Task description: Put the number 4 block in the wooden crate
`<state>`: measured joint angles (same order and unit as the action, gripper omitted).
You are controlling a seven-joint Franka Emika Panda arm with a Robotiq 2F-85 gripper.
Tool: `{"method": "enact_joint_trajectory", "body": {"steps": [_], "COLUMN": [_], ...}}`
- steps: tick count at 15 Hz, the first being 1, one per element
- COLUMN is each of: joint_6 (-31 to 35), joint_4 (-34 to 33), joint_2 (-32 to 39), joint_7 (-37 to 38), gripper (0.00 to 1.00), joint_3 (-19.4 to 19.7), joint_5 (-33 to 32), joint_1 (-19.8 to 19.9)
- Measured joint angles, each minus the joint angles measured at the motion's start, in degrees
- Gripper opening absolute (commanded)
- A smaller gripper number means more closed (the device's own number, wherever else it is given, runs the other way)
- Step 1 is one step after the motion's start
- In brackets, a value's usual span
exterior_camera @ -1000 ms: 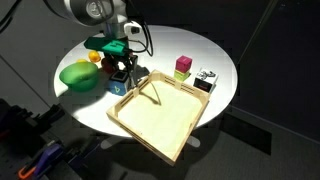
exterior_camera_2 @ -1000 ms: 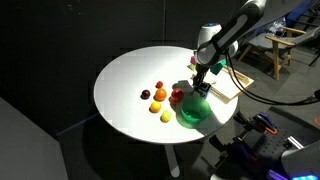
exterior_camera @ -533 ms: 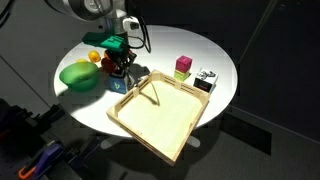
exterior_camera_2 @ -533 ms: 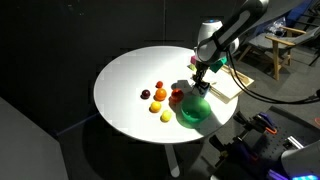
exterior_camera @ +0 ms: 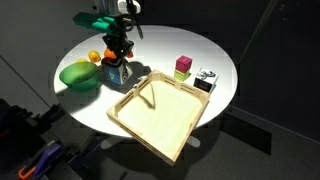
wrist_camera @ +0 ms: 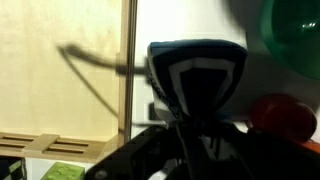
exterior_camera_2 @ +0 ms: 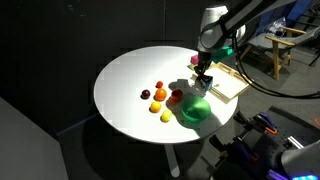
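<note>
1. Hanging in the claw (exterior_camera: pixel 117 64), which looks clamped on its top edge, the number 4 block (exterior_camera: pixel 115 76) is just above the table (exterior_camera: pixel 200 48), beside the wooden crate (exterior_camera: pixel 160 118).
2. Likely risk: a loose pinch drops it short of the crate's rim, or it rolls toward the green bowl (exterior_camera: pixel 75 75).
3. No brand is readable, and the block's dark mark is too blurred to read.
</note>
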<state>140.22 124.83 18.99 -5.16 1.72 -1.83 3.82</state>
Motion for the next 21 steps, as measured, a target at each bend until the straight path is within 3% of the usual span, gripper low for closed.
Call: {"method": "enact_joint_trajectory", "body": {"steps": [11,21], "joint_6": [-2.6,-2.6], "joint_4": [1.5,1.5], "joint_2": [-7.2,-7.2], "joint_7": [5.6,2.5], "gripper": [0.05,0.05], "joint_3": [4.6,8.2], "joint_5": [0.0,0.1], "joint_1": [1.3,7.2]}}
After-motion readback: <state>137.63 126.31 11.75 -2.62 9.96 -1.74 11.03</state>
